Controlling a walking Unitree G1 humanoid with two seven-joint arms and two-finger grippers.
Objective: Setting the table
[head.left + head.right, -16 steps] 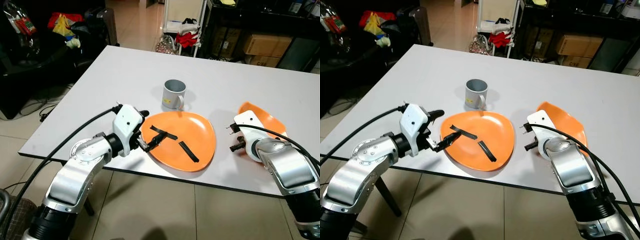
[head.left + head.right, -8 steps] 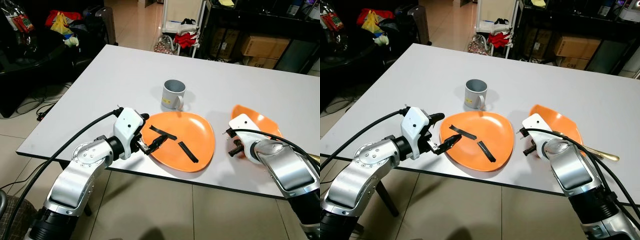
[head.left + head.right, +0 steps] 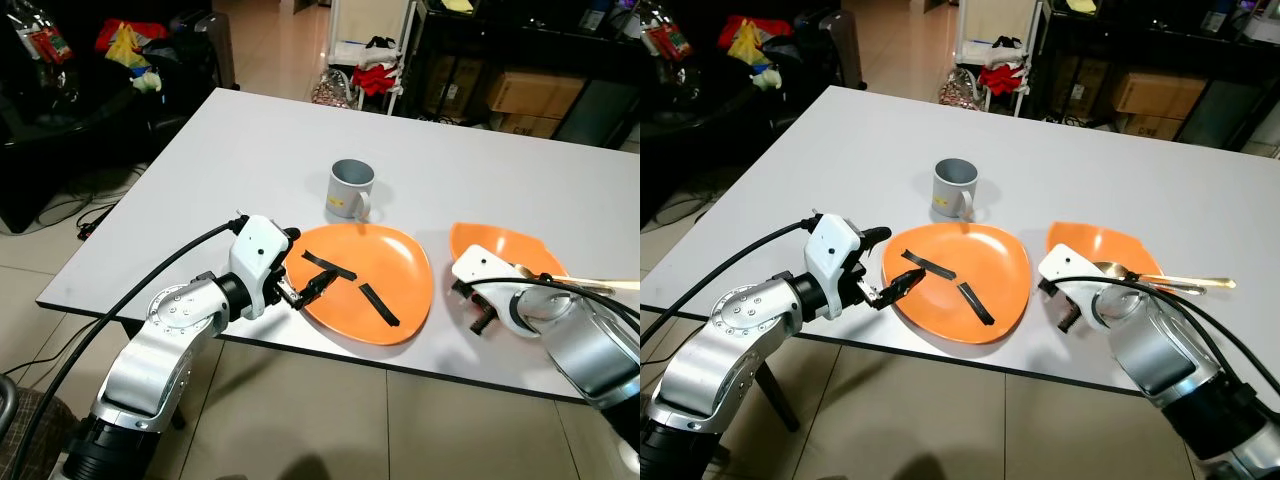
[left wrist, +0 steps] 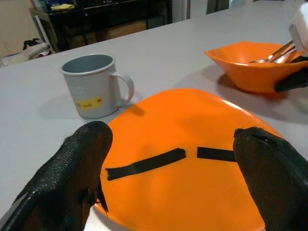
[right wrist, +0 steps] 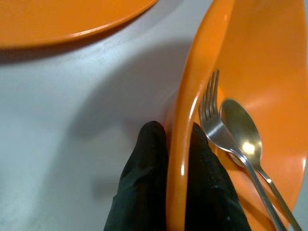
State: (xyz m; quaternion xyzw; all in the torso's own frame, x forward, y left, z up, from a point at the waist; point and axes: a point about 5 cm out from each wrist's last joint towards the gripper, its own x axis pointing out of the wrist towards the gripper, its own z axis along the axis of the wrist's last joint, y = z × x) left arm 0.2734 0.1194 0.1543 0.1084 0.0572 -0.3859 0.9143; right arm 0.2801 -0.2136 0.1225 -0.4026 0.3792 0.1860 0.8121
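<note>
We judge we are placing the orange bowl (image 3: 1105, 248), at centre right of the frame beside the orange plate (image 3: 958, 282). Our right gripper (image 5: 168, 168) pinches its rim; our left gripper (image 4: 178, 178), fingers spread empty, hovers above the plate's left edge. Next: lift gently, keeping fork (image 5: 216, 120) and spoon (image 5: 240, 137) inside.

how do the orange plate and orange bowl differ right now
The plate is flat and shallow; the bowl is deeper with raised walls. The plate carries two black tape strips; the bowl holds a fork and spoon. The plate sits below the open fingers of the left gripper; the right gripper pinches the bowl's rim. Both are orange and sit on the grey table.
</note>
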